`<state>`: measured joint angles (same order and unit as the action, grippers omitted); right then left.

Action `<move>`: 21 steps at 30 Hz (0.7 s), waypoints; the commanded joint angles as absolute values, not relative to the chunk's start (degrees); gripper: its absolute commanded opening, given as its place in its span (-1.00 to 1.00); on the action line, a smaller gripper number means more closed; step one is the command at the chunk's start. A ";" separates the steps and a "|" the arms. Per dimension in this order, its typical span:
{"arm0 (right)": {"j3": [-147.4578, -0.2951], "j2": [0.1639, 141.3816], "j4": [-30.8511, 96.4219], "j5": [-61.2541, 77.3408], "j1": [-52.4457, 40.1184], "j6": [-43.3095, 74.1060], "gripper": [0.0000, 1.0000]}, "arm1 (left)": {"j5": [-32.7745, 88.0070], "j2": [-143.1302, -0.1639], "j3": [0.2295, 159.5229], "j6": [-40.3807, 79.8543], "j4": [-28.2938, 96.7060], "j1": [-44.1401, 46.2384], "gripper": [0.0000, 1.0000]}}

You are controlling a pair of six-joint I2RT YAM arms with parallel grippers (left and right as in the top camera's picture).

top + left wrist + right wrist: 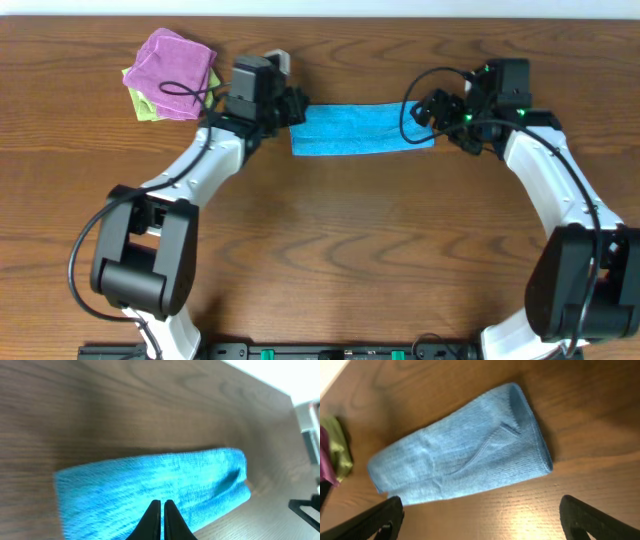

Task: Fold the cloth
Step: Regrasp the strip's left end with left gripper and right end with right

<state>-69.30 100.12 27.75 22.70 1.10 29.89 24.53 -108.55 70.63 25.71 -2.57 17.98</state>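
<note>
The sky-blue cloth (360, 130) lies flat on the wooden table as a long folded strip, running left to right. It also shows in the left wrist view (150, 480) and the right wrist view (465, 455). My left gripper (297, 108) is at the strip's left end. Its fingers (162, 502) are shut together well above the cloth, with nothing visibly pinched. My right gripper (433, 107) is at the strip's right end. Its fingers (481, 505) are spread wide and empty over the cloth. No white tag is visible.
A crumpled purple cloth (175, 58) lies on a light green cloth (145, 105) at the back left, close behind my left arm. Both show at the left edge of the right wrist view, green (337, 445) and purple (325, 467). The table's far edge runs just behind the cloths.
</note>
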 commanded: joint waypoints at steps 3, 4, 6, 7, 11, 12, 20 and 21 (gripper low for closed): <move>-59.33 100.42 18.02 34.37 4.19 37.01 0.98 | 20.34 -113.21 71.42 23.07 -1.83 19.44 -0.88; -57.60 100.42 16.05 34.87 4.40 38.09 0.98 | 20.29 -114.10 71.42 23.05 -1.87 19.51 -0.89; -54.85 100.42 13.13 34.98 4.45 39.94 0.99 | 20.27 -115.72 71.44 22.90 -2.00 19.53 -0.89; -53.74 100.42 11.81 35.00 4.43 40.64 0.98 | 19.86 -116.36 71.44 22.92 -1.98 19.53 -0.88; -49.82 100.42 5.50 34.94 4.29 44.07 0.98 | 17.10 -118.52 71.44 22.94 -2.02 19.55 -0.88; -49.47 100.42 4.64 34.94 4.32 44.42 0.99 | 16.62 -118.80 71.44 22.94 -2.09 19.55 -0.88; -49.04 100.44 0.73 29.87 3.01 47.64 0.93 | 15.68 -120.92 71.44 24.43 -2.09 19.81 -0.88; -49.04 100.44 0.38 29.04 2.63 47.92 0.91 | 15.66 -120.97 71.44 24.45 -2.15 19.92 -0.88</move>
<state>-49.47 100.14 1.02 31.66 3.90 45.58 16.95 -119.37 70.65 24.16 -2.35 19.66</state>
